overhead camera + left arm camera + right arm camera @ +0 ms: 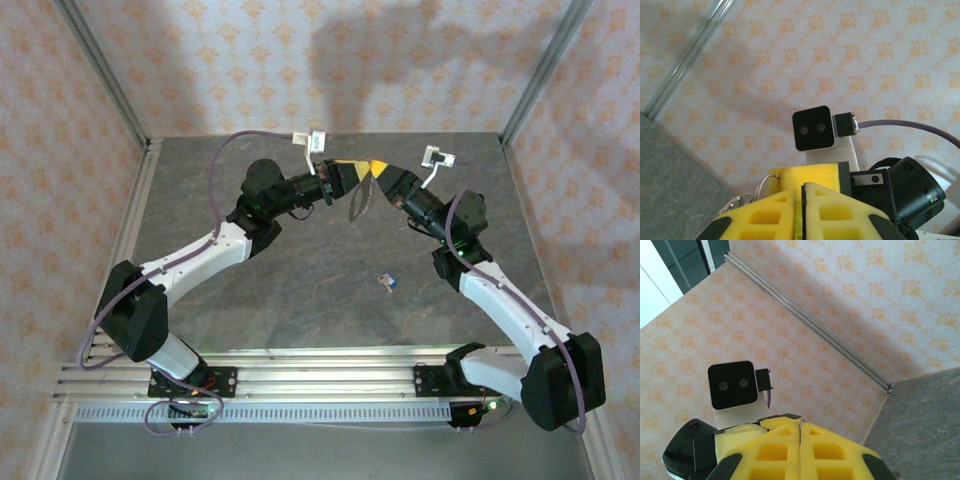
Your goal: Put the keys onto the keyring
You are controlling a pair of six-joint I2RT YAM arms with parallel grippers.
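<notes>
Aloft, left fingers (348, 172) and right fingers (378, 168) closed, keyring (358, 205) hanging beneath, key (388, 282) apart on table (300, 300)

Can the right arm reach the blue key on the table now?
Probably yes: the key lies on bare table near that arm, nothing over it. The right gripper is shut and raised, so it must open and descend.

From above, we find the key (388, 282) too small to show its blade. The keyring (358, 205) has its top hidden where the left gripper (352, 171) and right gripper (379, 168) meet; we cannot tell which holds it.
</notes>
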